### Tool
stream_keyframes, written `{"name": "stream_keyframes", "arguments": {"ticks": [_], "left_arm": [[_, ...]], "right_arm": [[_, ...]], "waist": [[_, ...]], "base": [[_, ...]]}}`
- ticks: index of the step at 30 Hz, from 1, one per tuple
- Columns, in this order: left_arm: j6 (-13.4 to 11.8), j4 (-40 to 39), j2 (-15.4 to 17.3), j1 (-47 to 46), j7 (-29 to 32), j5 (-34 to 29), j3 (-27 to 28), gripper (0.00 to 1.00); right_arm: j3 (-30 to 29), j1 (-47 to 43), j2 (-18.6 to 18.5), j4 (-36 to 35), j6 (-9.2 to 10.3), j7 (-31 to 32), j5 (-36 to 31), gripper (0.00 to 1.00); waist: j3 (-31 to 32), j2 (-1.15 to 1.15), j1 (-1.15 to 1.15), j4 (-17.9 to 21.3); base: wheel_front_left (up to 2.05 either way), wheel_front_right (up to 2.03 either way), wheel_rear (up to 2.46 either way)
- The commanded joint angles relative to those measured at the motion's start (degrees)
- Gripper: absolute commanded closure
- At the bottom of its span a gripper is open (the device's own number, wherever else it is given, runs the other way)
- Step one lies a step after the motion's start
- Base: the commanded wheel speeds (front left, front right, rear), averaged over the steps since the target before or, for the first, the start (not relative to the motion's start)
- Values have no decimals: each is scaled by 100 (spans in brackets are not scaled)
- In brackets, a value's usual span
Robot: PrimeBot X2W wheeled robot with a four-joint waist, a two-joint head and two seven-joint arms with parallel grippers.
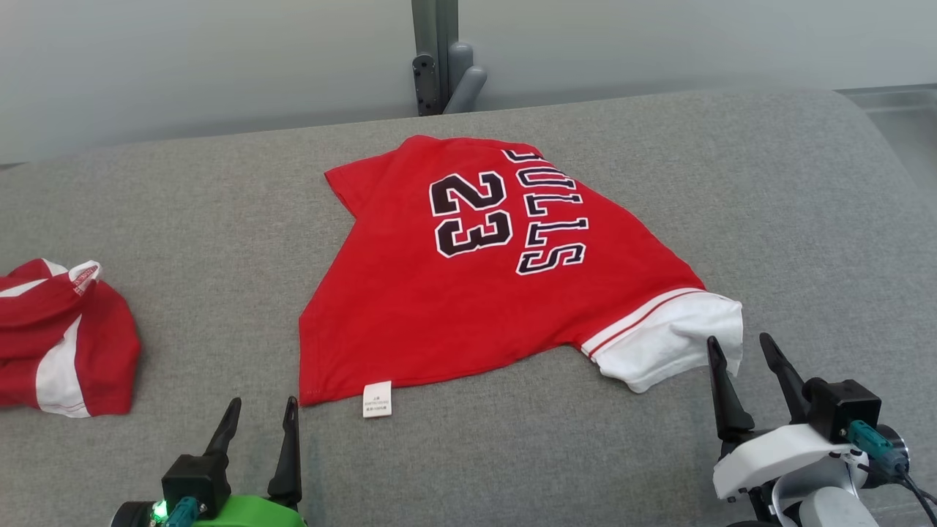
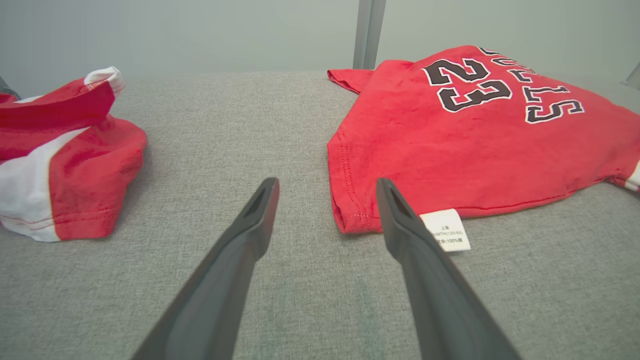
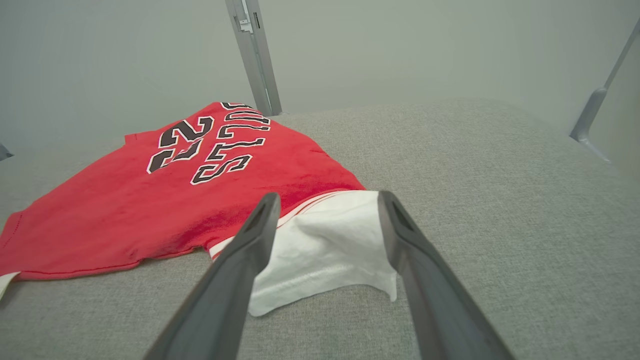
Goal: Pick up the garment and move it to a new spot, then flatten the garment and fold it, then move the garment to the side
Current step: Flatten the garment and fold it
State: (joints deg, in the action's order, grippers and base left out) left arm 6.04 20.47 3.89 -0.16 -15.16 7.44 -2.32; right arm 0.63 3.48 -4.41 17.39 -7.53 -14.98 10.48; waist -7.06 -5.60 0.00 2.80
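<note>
The garment [image 1: 483, 285] is a red jersey with "23" and black lettering, folded once and lying flat on the grey cushion [image 1: 549, 446]. Its white sleeve [image 1: 670, 344] points toward the near right; a white label [image 1: 377, 399] hangs from its near left corner. My left gripper [image 1: 263, 417] stands open just short of that corner, holding nothing; in the left wrist view the corner [image 2: 350, 220] lies between the left gripper's [image 2: 327, 187] fingers. My right gripper [image 1: 739, 355] is open at the sleeve's near edge; the white sleeve [image 3: 325, 245] sits between the right gripper's [image 3: 327, 200] fingers.
A second red and white garment [image 1: 62, 337] lies bunched at the cushion's left edge, also in the left wrist view [image 2: 65, 155]. A grey metal post [image 1: 438, 55] rises behind the cushion. The cushion curves down at the far right.
</note>
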Motion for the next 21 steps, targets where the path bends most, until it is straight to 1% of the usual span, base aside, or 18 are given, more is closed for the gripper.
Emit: {"name": "stream_keyframes", "arguments": {"ticks": [1,6,10,13,16,19,21], "left_arm": [[25,-68,-35,108,0,-38,12,0],[63,-182,-78,-80,0,-110,13,0],[87,-195,-90,-258,1,-120,-54,0],[104,-185,-94,-388,1,-47,-116,0],[106,-167,-92,-467,1,47,-212,0],[112,-112,-93,-538,1,124,-311,0],[99,-94,-91,-582,1,164,-344,0]], "right_arm": [[-50,-45,-42,1,8,-10,60,0],[3,461,-241,62,8,-10,117,0],[164,1103,-508,433,9,-10,192,0],[446,1688,-755,927,8,-10,262,0],[964,2292,-1061,1518,9,45,329,0],[1451,2872,-1321,1982,9,266,557,0],[1665,3204,-1454,2282,9,441,770,0]], "waist": [[-65,1,0,34],[-303,1,0,-16],[-516,1,0,-189],[-675,1,0,-371],[-824,1,0,-555],[-952,1,0,-738],[-1025,1,0,-851]], "base": [[0,0,0],[0,0,0],[0,0,0],[0,0,0],[0,0,0],[0,0,0],[0,0,0]]}}
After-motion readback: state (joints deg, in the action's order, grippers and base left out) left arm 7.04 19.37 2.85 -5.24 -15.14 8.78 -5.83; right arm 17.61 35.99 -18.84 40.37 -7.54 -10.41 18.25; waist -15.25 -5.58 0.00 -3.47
